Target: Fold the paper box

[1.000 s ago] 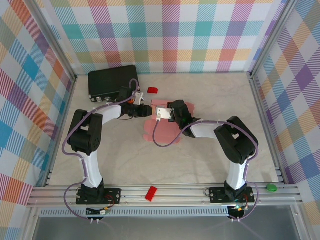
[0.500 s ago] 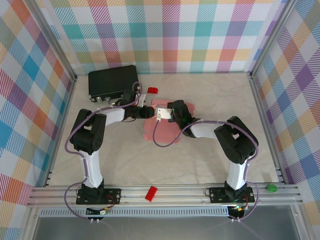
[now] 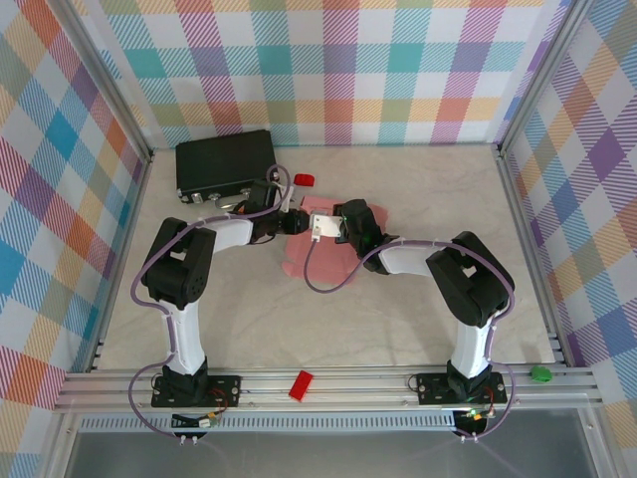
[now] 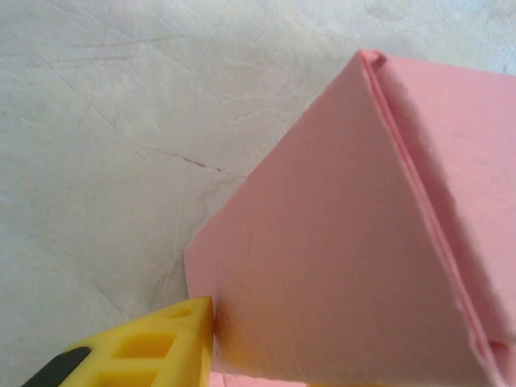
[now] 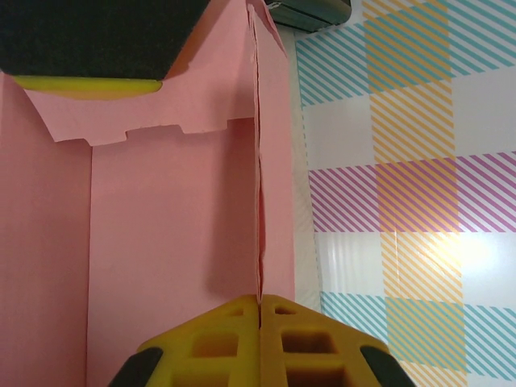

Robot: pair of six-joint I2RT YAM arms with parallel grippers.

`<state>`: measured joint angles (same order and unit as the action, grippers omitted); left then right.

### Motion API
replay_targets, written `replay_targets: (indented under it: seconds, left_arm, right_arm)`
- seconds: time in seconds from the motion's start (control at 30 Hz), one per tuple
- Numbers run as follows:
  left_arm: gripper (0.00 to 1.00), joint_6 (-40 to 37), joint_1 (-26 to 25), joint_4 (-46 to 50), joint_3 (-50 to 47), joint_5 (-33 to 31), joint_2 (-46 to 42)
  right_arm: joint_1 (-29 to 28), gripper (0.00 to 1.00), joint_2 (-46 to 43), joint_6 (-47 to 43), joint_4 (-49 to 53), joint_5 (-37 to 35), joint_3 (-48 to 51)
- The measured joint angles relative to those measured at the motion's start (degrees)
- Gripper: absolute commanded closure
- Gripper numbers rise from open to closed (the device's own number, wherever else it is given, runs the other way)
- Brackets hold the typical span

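Note:
The paper box is pale pink card lying part-folded at mid table. My right gripper holds it from the right. In the right wrist view its two yellow fingers are pressed together on a thin upright pink wall, with a flat panel to the left. My left gripper meets the box from the left. In the left wrist view one yellow finger touches the lower edge of a raised pink flap. That flap hides the other finger.
A black case lies at the back left, close behind the left wrist. One small red piece sits just behind the box, another on the front rail. A green object is at the front right. Plaid walls enclose the table.
The left gripper has slid slightly right, already at the pink box. The right arm and its grip have not moved.

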<state>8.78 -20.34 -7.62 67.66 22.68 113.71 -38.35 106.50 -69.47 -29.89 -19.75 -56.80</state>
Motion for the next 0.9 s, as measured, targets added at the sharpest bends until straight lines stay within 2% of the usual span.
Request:
replay_targets:
  seconds: [0.4,0.9]
  left_arm:
    - [0.72,0.15,-1.55,-1.84,-0.46,-4.07,0.00]
    - [0.92,-1.73,-3.37,-3.41,-1.22,-10.80,-0.33]
  right_arm:
    - [-0.31,1.00,0.00,0.31,0.44,-0.76,0.00]
    - [-0.48,0.99,-0.02,2.05,1.09,-0.87,-0.20]
